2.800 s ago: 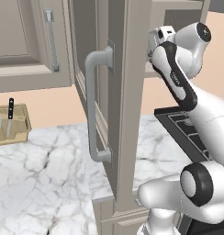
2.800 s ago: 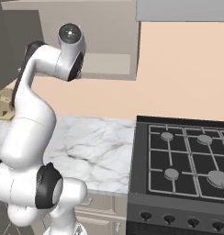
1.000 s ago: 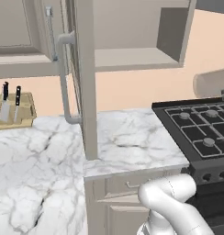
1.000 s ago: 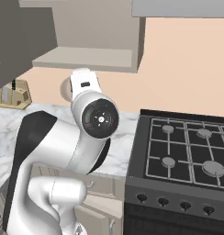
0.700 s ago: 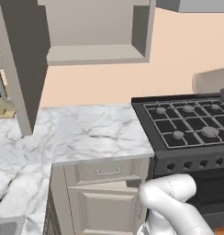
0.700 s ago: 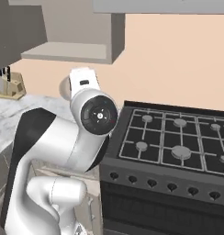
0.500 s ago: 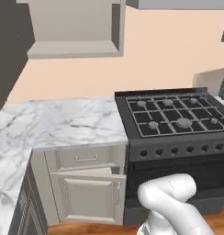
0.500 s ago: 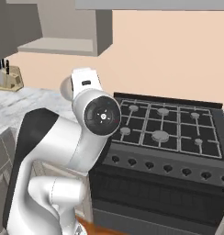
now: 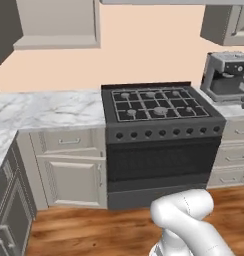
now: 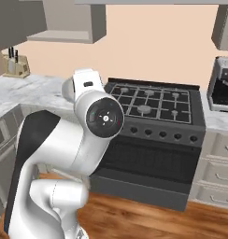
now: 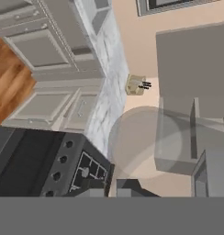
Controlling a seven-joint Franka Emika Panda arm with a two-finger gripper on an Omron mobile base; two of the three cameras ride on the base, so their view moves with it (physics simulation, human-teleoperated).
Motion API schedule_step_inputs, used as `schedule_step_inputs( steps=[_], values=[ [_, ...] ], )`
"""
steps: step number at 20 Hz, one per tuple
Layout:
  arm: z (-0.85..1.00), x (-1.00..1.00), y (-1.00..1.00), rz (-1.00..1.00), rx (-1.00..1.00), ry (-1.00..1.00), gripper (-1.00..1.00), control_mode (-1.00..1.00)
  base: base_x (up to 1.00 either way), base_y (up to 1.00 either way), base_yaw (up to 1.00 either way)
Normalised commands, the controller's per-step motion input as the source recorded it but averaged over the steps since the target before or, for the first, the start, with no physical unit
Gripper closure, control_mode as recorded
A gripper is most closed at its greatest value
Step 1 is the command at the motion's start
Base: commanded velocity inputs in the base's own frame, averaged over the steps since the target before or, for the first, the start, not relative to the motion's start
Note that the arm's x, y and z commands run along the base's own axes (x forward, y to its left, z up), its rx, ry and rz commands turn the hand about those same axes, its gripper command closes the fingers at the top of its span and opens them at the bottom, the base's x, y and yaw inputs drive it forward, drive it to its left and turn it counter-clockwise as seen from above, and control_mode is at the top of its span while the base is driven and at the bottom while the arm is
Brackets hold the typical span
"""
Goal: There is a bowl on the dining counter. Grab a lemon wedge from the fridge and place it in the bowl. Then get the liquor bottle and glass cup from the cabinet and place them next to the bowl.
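1. Translucent grey glass cup, seen in the hand view as a pale round see-through disc hanging mid-picture, just beyond the claw.
2. Claw fingers partly closed, with a gap between them, and seemingly pinching the wall of the glass cup; exact point of contact hidden at the bottom edge of the hand view.
3. Behind the disc, tilted sideways: a strip of white grey-veined marble surface, a small knife block standing on it against the peach wall, and cream drawer fronts beside a patch of wood floor.
4. From the left base view: a black gas stove straight ahead, with marble to its left over cream drawers.
5. Right of the stove, a grey coffee machine on another stretch of marble.
6. Above, a grey wall cabinet against the peach wall; below, reddish-brown wood floor.
7. From the right base view: white arm folded large in the left foreground, with a dark round joint facing the camera, well short of the stove.
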Motion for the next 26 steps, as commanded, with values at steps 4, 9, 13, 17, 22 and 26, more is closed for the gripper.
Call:
schedule_step_inputs(
  steps=[4, 9, 13, 17, 22, 26],
  values=[
    [0.0, 0.0, 0.0, 0.0, 0.0, 0.0, 1.0, 1.0, -1.0, -0.42, 0.0],
    [0.0, 0.0, 0.0, 0.0, 0.0, 0.0, 1.0, 1.0, -1.0, -0.4, 0.0],
    [0.0, 0.0, 0.0, 0.0, 0.0, 0.0, 1.0, 1.0, -1.0, -0.05, -0.03],
    [0.0, 0.0, 0.0, 0.0, 0.0, 0.0, 1.0, 1.0, -1.0, 0.0, -0.27],
    [0.0, 0.0, 0.0, 0.0, 0.0, 0.0, 1.0, 1.0, -1.0, 0.0, -0.32],
    [0.0, 0.0, 0.0, 0.0, 0.0, 0.0, 1.0, 1.0, -1.0, 0.0, -0.31]
  ],
)
